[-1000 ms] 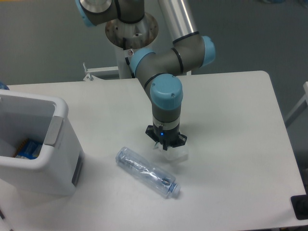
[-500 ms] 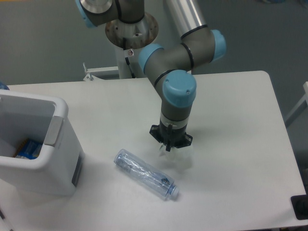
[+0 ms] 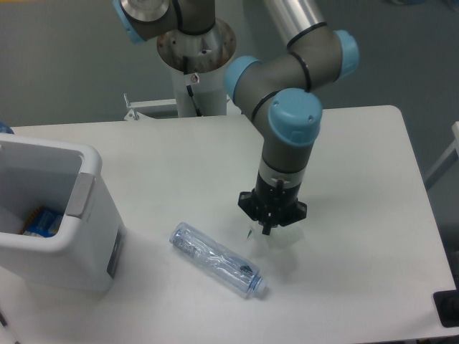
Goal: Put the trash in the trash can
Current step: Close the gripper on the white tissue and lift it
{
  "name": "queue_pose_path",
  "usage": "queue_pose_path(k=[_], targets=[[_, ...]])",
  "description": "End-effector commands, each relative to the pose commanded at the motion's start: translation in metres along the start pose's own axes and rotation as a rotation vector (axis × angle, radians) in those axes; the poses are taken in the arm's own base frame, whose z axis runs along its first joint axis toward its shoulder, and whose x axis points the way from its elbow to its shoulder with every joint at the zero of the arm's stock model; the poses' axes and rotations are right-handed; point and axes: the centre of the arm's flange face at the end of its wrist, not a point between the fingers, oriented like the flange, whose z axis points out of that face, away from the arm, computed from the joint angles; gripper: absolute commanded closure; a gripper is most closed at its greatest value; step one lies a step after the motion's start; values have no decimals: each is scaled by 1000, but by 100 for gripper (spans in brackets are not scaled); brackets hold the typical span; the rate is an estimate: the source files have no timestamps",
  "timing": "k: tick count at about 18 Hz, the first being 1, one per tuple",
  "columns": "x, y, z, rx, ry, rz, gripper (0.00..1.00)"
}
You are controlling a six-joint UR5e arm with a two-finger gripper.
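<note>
A: What are the jaws doing?
B: The gripper (image 3: 269, 235) points straight down; whether its jaws are spread or closed, I cannot tell. A pale wad (image 3: 276, 244) sits right under them, blurred against the table (image 3: 358, 179), so contact is unclear.

A: And the bottle?
B: The bottle (image 3: 217, 258) lies on its side just left of the gripper, apart from it, cap toward the near edge.

A: The bin?
B: The bin (image 3: 54, 215) stands at the table's left edge, well apart from the bottle, with something blue inside.
</note>
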Motion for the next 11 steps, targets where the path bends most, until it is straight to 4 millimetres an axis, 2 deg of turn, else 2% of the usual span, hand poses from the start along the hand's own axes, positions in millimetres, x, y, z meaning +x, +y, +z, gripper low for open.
queue_pose_path(k=[4,6,9,11], targets=[[-2,-17,-18,67,23,-121,100],[-4,-27,-35,117,46,-207,100],[2,-39,-56,179,91,-254,100],[15,-44,-76,223,131,-282,100]])
